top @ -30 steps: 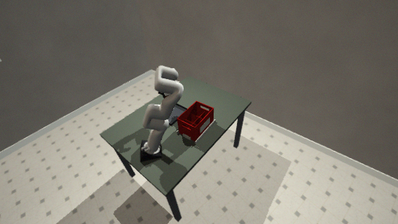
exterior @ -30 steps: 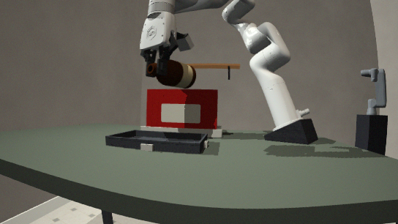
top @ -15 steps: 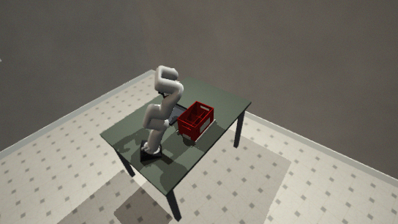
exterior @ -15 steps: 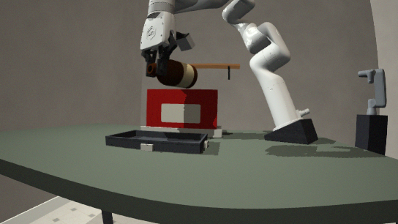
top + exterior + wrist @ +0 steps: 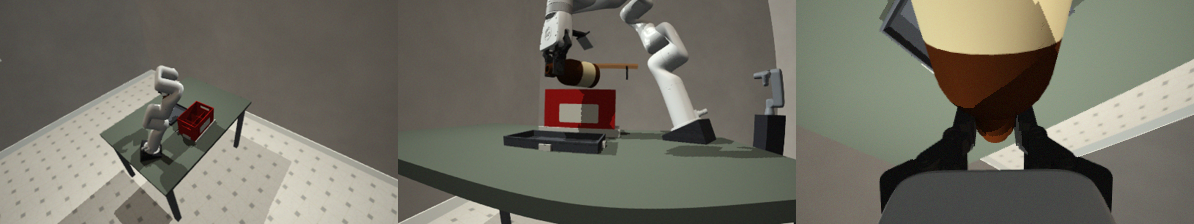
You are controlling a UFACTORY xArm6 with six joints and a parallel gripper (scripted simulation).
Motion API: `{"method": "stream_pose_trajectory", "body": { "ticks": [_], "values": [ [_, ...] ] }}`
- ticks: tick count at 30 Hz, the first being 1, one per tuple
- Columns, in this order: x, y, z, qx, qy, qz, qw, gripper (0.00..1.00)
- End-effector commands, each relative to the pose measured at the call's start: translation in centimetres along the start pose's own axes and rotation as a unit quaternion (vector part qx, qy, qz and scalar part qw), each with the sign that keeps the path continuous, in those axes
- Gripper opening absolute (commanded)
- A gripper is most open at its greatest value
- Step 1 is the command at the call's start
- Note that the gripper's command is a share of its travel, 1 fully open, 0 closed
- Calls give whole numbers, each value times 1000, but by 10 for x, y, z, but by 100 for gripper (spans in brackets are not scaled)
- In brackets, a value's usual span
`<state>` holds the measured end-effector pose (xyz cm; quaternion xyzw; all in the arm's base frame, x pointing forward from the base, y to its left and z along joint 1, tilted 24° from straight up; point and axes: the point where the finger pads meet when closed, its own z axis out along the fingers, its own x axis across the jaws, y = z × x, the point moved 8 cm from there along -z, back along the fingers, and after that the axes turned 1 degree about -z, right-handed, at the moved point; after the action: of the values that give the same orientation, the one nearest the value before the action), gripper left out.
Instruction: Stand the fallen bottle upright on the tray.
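The black two-finger gripper [image 5: 555, 69] [image 5: 994, 102] had the brown glass-look bottle with a cream label [image 5: 574, 72] [image 5: 993, 75] pinched by its neck, base pointing roughly toward the counter's arm-side edge, so basically sideways.

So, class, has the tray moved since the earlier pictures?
No. The tray keeps its place left of the base in the exterior view, with the same gap.
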<state>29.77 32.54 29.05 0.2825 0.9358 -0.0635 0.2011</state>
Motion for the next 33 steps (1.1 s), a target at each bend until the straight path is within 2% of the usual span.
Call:
{"method": "stream_pose_trajectory", "body": {
  "ticks": [1,22,33],
  "values": [
    [0,1,-2,-2,0,13,1000,0],
    [0,1,-2,-2,0,18,1000,0],
    [0,1,-2,-2,0,81,997,0]
  ]
}}
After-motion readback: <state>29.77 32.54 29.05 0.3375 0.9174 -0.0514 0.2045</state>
